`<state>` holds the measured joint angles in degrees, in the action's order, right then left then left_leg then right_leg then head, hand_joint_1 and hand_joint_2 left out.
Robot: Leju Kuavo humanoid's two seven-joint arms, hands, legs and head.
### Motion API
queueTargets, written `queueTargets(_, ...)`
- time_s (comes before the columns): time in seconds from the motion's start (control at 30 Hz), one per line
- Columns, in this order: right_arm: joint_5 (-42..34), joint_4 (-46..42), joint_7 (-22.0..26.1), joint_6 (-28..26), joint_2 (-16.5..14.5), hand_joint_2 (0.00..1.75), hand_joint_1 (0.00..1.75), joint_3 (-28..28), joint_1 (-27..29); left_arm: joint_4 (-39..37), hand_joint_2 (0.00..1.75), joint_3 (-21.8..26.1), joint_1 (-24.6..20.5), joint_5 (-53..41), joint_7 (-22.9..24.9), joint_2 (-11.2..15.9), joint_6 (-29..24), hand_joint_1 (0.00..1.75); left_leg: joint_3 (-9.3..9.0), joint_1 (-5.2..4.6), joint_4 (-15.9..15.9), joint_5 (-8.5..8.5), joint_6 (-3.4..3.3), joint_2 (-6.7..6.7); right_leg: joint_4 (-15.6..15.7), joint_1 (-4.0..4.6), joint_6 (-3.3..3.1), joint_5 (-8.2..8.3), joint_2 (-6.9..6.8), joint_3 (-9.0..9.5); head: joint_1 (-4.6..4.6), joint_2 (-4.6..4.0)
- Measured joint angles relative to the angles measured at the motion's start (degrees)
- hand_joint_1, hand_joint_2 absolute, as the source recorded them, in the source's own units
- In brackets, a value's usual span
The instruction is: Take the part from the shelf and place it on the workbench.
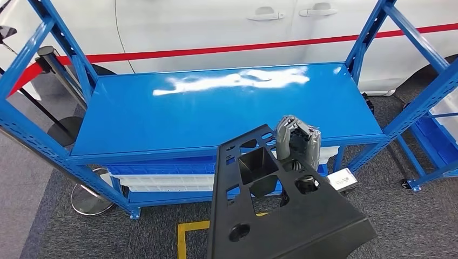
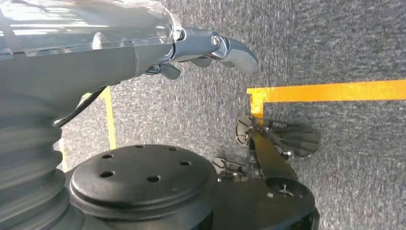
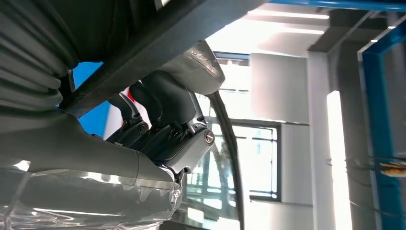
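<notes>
A large black plastic part [image 1: 281, 210] with several cut-outs is held up in front of the blue shelf [image 1: 227, 110], its top corner just over the shelf's front edge. My right hand [image 1: 297, 141] grips the part near its upper edge, fingers curled over it. In the right wrist view the hand [image 3: 167, 129] clamps the part's dark edge [image 3: 158, 38]. My left hand [image 2: 210, 50] hangs over the grey carpet with its fingers loosely apart and nothing in it.
The shelf's blue top is bare and glossy. White and blue bins [image 1: 162, 175] sit on the lower level. A white car [image 1: 243, 27] stands behind the shelf. Yellow floor tape [image 1: 189, 229] marks the carpet. A stanchion base [image 1: 89, 199] stands at the shelf's left leg.
</notes>
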<state>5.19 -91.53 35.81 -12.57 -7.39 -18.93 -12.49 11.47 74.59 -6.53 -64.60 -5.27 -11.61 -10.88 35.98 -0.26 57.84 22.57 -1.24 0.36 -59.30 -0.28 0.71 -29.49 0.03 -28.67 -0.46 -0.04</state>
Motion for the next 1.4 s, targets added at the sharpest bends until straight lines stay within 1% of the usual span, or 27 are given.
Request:
queueTargets(0.03,0.03,-0.09,0.11,-0.06,0.01,1.75,1.64,0.01,0.00,0.00,1.75,-0.01,0.02,0.01,-0.01,0.01,0.00,0.00,0.24,-0.02,0.04,-0.45,0.32,0.00,1.70,0.19,-0.28,-0.52,0.00,0.90,-0.01,0.00)
queueTargets(0.1,0.07,-0.14,0.36,-0.21,0.02,1.75,1.64,0.02,0.08,0.00,1.75,-0.01,0.14,0.01,-0.02,0.03,0.00,0.00,0.62,0.07,0.10,-0.93,0.96,-0.06,2.29,0.08,-0.97,0.11,-0.11,0.45,-0.01,0.00)
queueTargets(0.13,0.09,-0.14,0.45,-0.29,0.01,1.75,1.64,0.02,0.11,0.00,1.75,-0.01,0.21,0.01,-0.01,0.04,-0.01,0.00,1.07,0.14,0.87,0.11,1.25,-0.12,2.40,-0.04,-1.42,0.68,-0.21,0.00,-0.06,0.00)
queueTargets(0.17,0.09,-0.14,0.50,-0.33,0.00,1.75,1.64,0.02,0.13,0.00,1.75,-0.01,0.26,0.01,-0.01,0.04,-0.01,0.00,1.78,0.23,2.68,2.13,1.51,-0.19,2.50,-0.17,-1.84,1.32,-0.32,-0.58,-0.13,0.00)
queueTargets(0.23,0.13,-0.14,0.57,-0.34,-0.02,1.75,1.64,0.03,0.17,0.00,1.75,-0.01,0.27,0.05,0.04,0.05,-0.01,0.00,3.78,0.51,9.35,7.84,1.95,-0.23,2.34,-0.09,-2.37,2.51,-0.45,-2.12,-0.26,0.00)
queueTargets(0.27,0.15,-0.13,0.58,-0.35,-0.02,1.75,1.64,0.04,0.22,0.00,1.75,-0.01,0.27,0.09,0.05,0.05,0.01,0.00,4.53,0.60,12.95,9.78,2.13,-0.22,2.21,-0.03,-2.42,3.08,-0.49,-2.96,-0.27,0.00)
queueTargets(0.3,0.19,-0.13,0.58,-0.36,-0.02,1.75,1.64,0.04,0.29,0.00,1.75,-0.01,0.26,0.15,0.07,0.05,0.02,0.00,4.73,0.65,15.53,10.44,2.26,-0.22,2.04,0.03,-2.39,3.63,-0.52,-3.83,-0.26,0.00)
queueTargets(0.37,0.27,-0.12,0.59,-0.39,-0.02,1.75,1.64,0.04,0.37,0.00,1.75,-0.01,0.25,0.26,0.08,0.05,0.05,0.00,2.46,0.70,15.12,8.26,2.29,-0.22,1.56,0.06,-2.22,4.62,-0.55,-5.57,-0.27,0.00)
queueTargets(0.43,0.34,-0.15,0.62,-0.45,-0.03,1.75,1.64,0.04,0.36,0.00,1.75,-0.01,0.15,0.33,0.09,0.08,0.07,0.00,-3.08,0.66,7.93,6.07,1.93,-0.24,0.94,0.11,-1.89,5.45,-0.52,-7.07,-0.28,0.00)
queueTargets(0.5,0.38,-0.19,0.66,-0.49,-0.04,1.75,1.64,0.05,0.31,0.00,1.75,-0.01,0.03,0.37,0.08,0.10,0.07,0.00,-7.34,0.42,1.14,6.56,1.39,-0.33,0.60,0.16,-1.31,6.21,-0.54,-7.86,-0.24,0.00)
queueTargets(0.53,0.39,-0.21,0.67,-0.49,-0.06,1.75,1.64,0.06,0.28,0.00,1.75,-0.01,0.00,0.38,0.08,0.11,0.07,0.00,-7.97,0.23,-0.32,7.07,1.10,-0.38,0.63,0.14,-0.95,6.64,-0.57,-8.00,-0.28,0.00)
queueTargets(0.6,0.40,-0.21,0.69,-0.46,-0.08,1.75,1.64,0.07,0.26,0.00,1.75,-0.01,0.05,0.40,0.09,0.11,0.07,0.00,-7.59,0.21,-0.90,6.31,0.43,-0.30,0.74,0.00,-0.20,7.30,-0.59,-8.15,-0.32,0.00)
queueTargets(0.63,0.40,-0.22,0.69,-0.45,-0.08,1.75,1.64,0.07,0.24,0.00,1.75,-0.01,0.04,0.41,0.09,0.11,0.08,0.00,-7.30,0.30,-1.09,5.73,0.02,-0.20,0.34,-0.05,0.13,6.69,-0.51,-8.47,-0.36,0.00)
queueTargets(0.7,0.40,-0.21,0.67,-0.48,-0.07,1.75,1.64,0.08,0.23,0.00,1.75,-0.01,-0.03,0.41,0.08,0.11,0.09,0.00,-6.30,0.55,-1.42,4.37,-0.67,0.03,-3.38,-0.19,0.63,2.41,-0.32,-9.85,-0.26,0.00)
queueTargets(0.77,0.46,-0.21,0.64,-0.59,-0.05,1.75,1.64,0.10,0.27,0.00,1.75,-0.01,-0.05,0.37,0.07,0.11,0.13,0.00,-4.77,0.44,-1.29,3.23,-0.92,0.07,-10.41,-0.34,0.98,-2.97,-0.25,-11.72,-0.19,0.00)
queueTargets(0.8,0.56,-0.21,0.61,-0.67,-0.04,1.75,1.64,0.13,0.31,0.00,1.75,-0.01,-0.03,0.30,0.09,0.11,0.16,0.00,-3.93,0.39,-1.17,2.69,-0.87,0.10,-13.50,-0.42,1.11,-4.11,-0.25,-12.19,-0.19,0.00)
queueTargets(0.83,0.75,-0.21,0.55,-0.77,-0.02,1.75,1.64,0.17,0.36,0.00,1.75,-0.02,-0.02,0.20,0.13,0.11,0.19,0.00,-3.10,0.36,-1.00,2.18,-0.80,0.12,-15.15,-0.47,1.18,-3.91,-0.26,-11.97,-0.19,0.00)
queueTargets(0.87,1.01,-0.23,0.48,-0.85,-0.01,1.75,1.64,0.26,0.40,0.00,1.75,-0.03,-0.03,0.08,0.20,0.11,0.22,0.00,-2.29,0.36,-0.79,1.72,-0.69,0.13,-14.86,-0.50,1.17,-2.64,-0.26,-10.81,-0.18,0.00)
queueTargets(0.93,1.42,-0.44,0.37,-0.95,-0.01,1.75,1.64,0.41,0.43,0.00,1.75,-0.07,-0.04,-0.09,0.38,0.11,0.24,0.00,-0.94,0.36,-0.28,0.96,-0.36,0.11,-8.84,-0.52,0.94,0.05,-0.25,-5.84,-0.18,0.00)
queueTargets(1.0,1.57,-0.87,0.37,-0.96,-0.03,1.75,1.64,0.49,0.44,0.00,1.75,-0.13,-0.08,-0.12,0.49,0.11,0.24,0.00,-0.04,0.21,0.19,0.26,0.16,0.07,-1.35,-0.29,0.44,0.05,-0.15,-0.97,-0.22,0.00)
queueTargets(1.03,1.60,-1.04,0.38,-0.97,-0.03,1.75,1.64,0.52,0.44,0.00,1.75,-0.17,-0.08,-0.12,0.51,0.11,0.24,0.00,0.24,0.16,0.25,-0.15,0.45,0.07,0.75,-0.13,0.18,-0.38,-0.08,0.13,-0.21,0.00)
queueTargets(1.13,1.61,-1.16,0.37,-0.98,-0.02,1.75,1.64,0.62,0.56,0.00,1.75,-0.31,0.06,-0.12,0.60,0.13,0.25,0.00,1.09,0.15,0.34,-0.68,1.38,-0.02,1.78,-0.13,-1.00,0.44,-0.13,-0.58,-0.16,0.00)
queueTargets(1.2,1.61,-1.17,0.36,-0.98,-0.05,1.75,1.64,0.63,0.60,0.00,1.75,-0.38,0.15,-0.12,0.66,0.14,0.26,0.00,2.55,0.28,3.65,2.87,1.95,-0.12,1.98,-0.35,-1.99,1.58,-0.31,-1.69,-0.28,0.00)
queueTargets(1.27,1.61,-1.18,0.37,-0.98,-0.08,1.75,1.64,0.63,0.65,0.00,1.75,-0.43,0.17,-0.11,0.67,0.14,0.26,0.00,4.57,0.47,10.98,8.29,2.41,-0.13,1.88,-0.23,-2.48,2.60,-0.42,-2.89,-0.42,0.00)
queueTargets(1.3,1.61,-1.17,0.36,-0.97,-0.09,1.75,1.64,0.63,0.70,0.00,1.75,-0.44,0.15,-0.11,0.68,0.14,0.26,0.00,5.20,0.50,14.44,9.90,2.57,-0.13,1.79,-0.15,-2.52,3.06,-0.47,-3.53,-0.43,0.00)
queueTargets(1.37,1.61,-1.17,0.36,-0.97,-0.09,1.75,1.64,0.63,0.80,0.00,1.75,-0.46,0.11,-0.11,0.68,0.14,0.26,0.00,3.99,0.50,16.13,9.64,2.58,-0.13,1.49,-0.02,-2.49,3.83,-0.51,-4.76,-0.44,0.00)
queueTargets(1.4,1.61,-1.17,0.36,-0.97,-0.09,1.75,1.64,0.63,0.82,0.00,1.75,-0.46,0.11,-0.12,0.68,0.14,0.26,0.00,1.79,0.50,13.69,8.25,2.42,-0.14,1.30,0.03,-2.42,4.14,-0.49,-5.32,-0.44,0.00)
